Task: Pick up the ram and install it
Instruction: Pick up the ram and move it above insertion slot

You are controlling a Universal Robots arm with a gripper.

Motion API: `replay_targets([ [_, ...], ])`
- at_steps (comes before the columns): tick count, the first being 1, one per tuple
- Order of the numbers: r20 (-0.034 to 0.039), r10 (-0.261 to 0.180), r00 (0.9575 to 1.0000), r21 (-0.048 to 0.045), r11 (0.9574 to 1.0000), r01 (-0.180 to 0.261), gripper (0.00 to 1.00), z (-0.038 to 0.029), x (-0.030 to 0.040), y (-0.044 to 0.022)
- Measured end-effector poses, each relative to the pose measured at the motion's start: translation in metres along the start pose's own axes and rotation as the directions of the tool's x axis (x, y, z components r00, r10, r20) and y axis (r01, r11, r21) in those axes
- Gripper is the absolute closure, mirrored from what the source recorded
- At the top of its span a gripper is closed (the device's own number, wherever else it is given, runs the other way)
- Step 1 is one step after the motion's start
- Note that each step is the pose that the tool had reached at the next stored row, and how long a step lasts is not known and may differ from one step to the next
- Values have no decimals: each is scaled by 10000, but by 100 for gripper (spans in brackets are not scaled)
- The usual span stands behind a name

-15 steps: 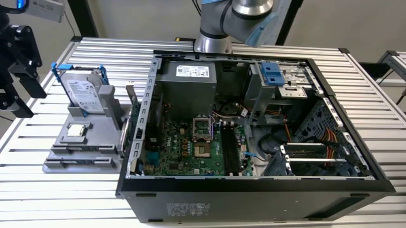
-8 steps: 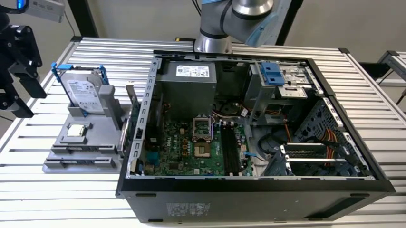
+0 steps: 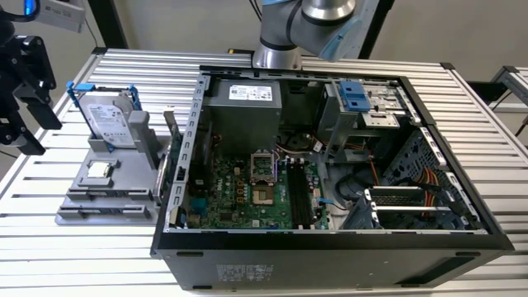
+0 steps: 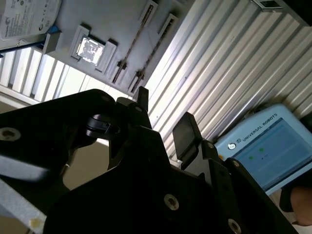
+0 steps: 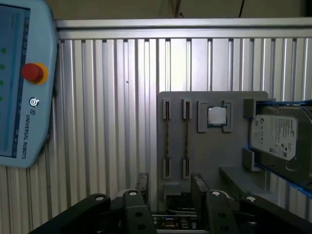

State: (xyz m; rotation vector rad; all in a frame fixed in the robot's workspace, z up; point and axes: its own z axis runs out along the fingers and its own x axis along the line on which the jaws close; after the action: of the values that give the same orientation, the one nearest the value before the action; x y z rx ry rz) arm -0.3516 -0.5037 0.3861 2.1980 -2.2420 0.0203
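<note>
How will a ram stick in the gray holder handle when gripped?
Likely stiff yet fragile: the ram stick is a thin board standing on edge in the gray holder, so grip gently. Probably light for its length. It sits captured at both ends, so a tilted pull may bind.

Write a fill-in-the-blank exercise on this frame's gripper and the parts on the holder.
1. The gripper has its jaws ____, with nothing between them.
2. The ram stands in the gray holder, ____ the computer case.
3. On the holder, the processor chip lies between the ram and the ____.
Missing words: open; outside; hard drive.
</note>
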Motion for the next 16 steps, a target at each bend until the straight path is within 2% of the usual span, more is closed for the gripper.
replay_targets([
  [16, -6, 0, 10000, 0, 10000, 0, 0, 64, -9, 1],
])
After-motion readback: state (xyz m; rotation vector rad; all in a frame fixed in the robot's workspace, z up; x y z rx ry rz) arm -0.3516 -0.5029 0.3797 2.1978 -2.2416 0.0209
